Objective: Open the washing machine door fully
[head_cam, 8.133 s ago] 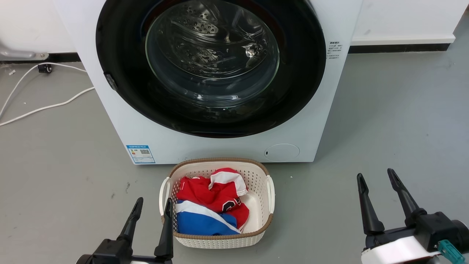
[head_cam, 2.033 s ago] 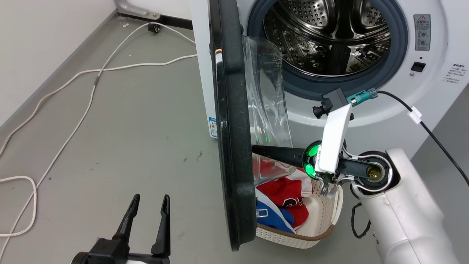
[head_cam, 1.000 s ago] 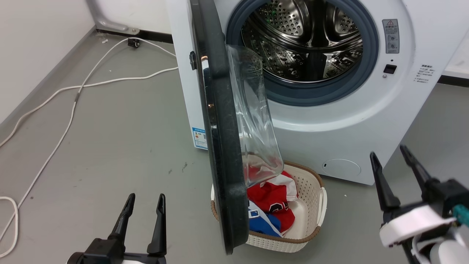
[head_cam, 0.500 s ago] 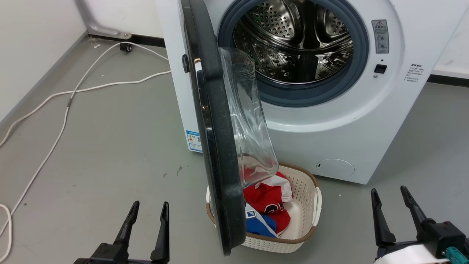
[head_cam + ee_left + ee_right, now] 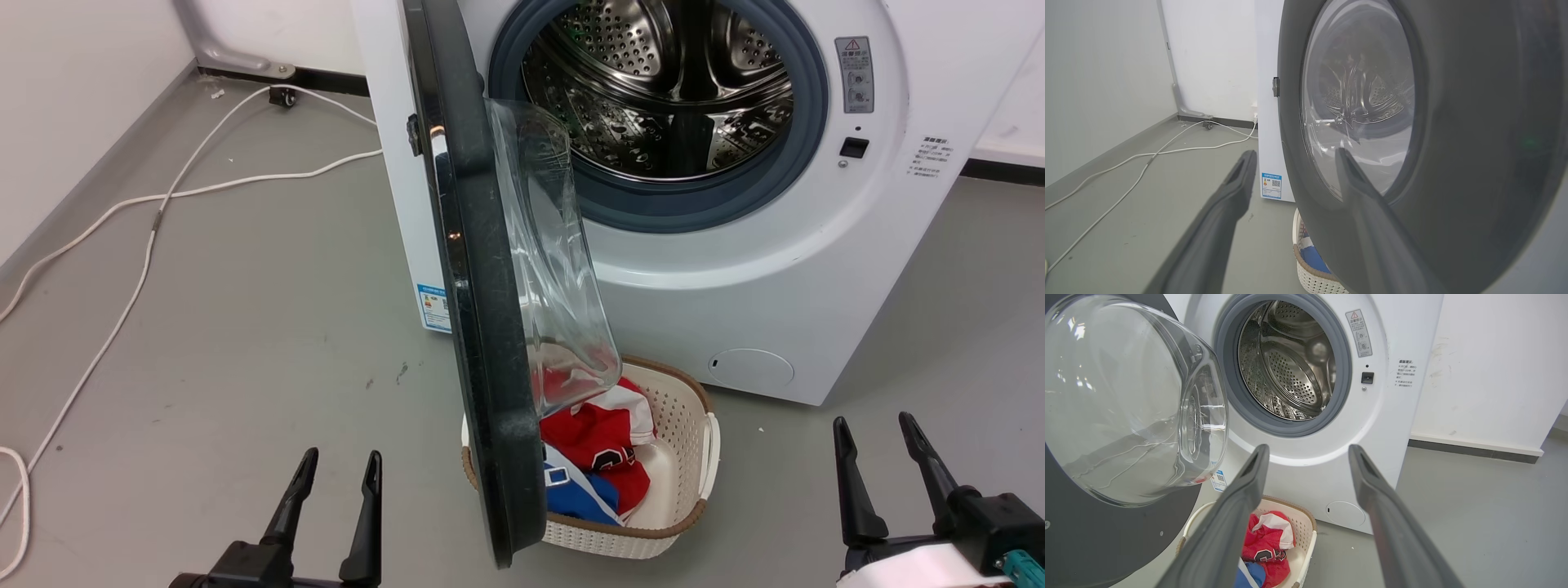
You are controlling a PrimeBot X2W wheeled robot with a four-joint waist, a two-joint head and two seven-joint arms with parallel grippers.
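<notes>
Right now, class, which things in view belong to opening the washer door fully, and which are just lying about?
Job: door, washer, left gripper, right gripper.
Lying about: basket, clothes, cable.

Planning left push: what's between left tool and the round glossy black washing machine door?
Nothing: head view shows bare grey floor between the left tool and the door.

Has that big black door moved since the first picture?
Yes. The door then covered the drum; now it stands swung out leftward from the washing machine, drum exposed.
</notes>
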